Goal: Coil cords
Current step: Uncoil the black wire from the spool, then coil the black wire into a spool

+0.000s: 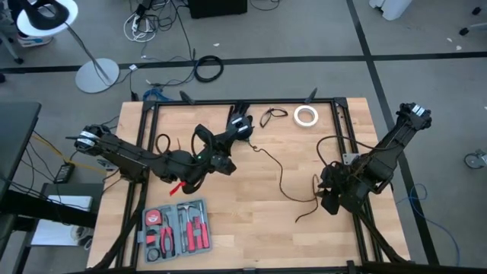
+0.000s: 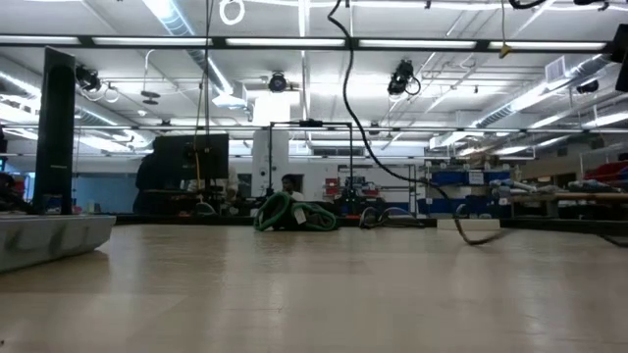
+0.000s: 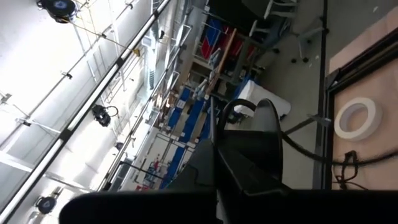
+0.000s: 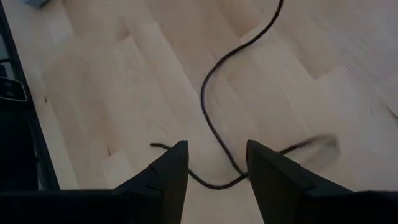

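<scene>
Left gripper pressed together at table's far middle, possibly pinching the thin black flexible cord, hard to tell. Cord trails across light wooden table to right gripper, fingers spread, straddling it, well above the table.

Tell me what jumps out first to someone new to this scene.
A thin black cord trails loose across the middle of the wooden table, running from the left gripper near the far edge to the open right gripper at the right. A white tape roll lies at the far edge, a tool case near the front left.
</scene>
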Controlling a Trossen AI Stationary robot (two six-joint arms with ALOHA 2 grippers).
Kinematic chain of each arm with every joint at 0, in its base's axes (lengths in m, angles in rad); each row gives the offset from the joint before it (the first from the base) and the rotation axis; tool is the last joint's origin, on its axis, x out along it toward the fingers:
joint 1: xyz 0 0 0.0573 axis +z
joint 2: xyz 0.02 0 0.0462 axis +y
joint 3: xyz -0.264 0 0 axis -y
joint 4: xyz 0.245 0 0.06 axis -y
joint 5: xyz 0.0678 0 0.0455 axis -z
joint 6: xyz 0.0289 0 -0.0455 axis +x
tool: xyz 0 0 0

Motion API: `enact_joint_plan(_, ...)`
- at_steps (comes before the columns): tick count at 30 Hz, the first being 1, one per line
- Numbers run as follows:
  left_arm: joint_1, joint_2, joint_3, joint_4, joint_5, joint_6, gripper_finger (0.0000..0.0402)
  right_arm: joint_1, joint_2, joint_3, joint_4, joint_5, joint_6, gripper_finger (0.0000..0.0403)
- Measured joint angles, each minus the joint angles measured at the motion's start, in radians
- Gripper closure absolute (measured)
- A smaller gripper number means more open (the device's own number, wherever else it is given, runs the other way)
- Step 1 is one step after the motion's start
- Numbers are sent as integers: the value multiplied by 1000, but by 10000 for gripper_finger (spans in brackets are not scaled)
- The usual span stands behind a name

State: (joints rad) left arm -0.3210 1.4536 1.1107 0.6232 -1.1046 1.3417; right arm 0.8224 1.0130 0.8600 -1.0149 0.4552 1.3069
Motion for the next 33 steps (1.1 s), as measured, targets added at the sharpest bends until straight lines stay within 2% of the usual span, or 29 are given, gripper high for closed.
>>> enact_joint_plan(3,-1,0,0,-15,1,-14,402,0,0,0,0,6,-6,244)
enact_joint_plan(5,-3,0,0,-15,2,-19,402,0,0,0,3,52,-17,248)
enact_joint_plan(7,-6,0,0,-25,28,-52,402,0,0,0,35,154,-46,252)
enact_joint_plan(11,-9,0,0,-82,133,-148,402,-13,0,0,147,426,-176,260)
enact_joint_plan(13,-9,0,0,-97,177,-188,402,-37,0,0,213,495,-284,263)
enact_joint_plan(20,-6,10,0,5,309,-252,402,-186,15,0,427,494,-684,268)
enact_joint_plan(26,-6,10,0,59,338,-222,402,-291,30,0,657,472,-1010,270)
enact_joint_plan(29,-6,10,0,70,372,-191,402,-349,32,0,743,401,-1136,270)
enact_joint_plan(33,-6,10,0,133,420,-163,402,-432,42,-6,797,310,-1226,270)
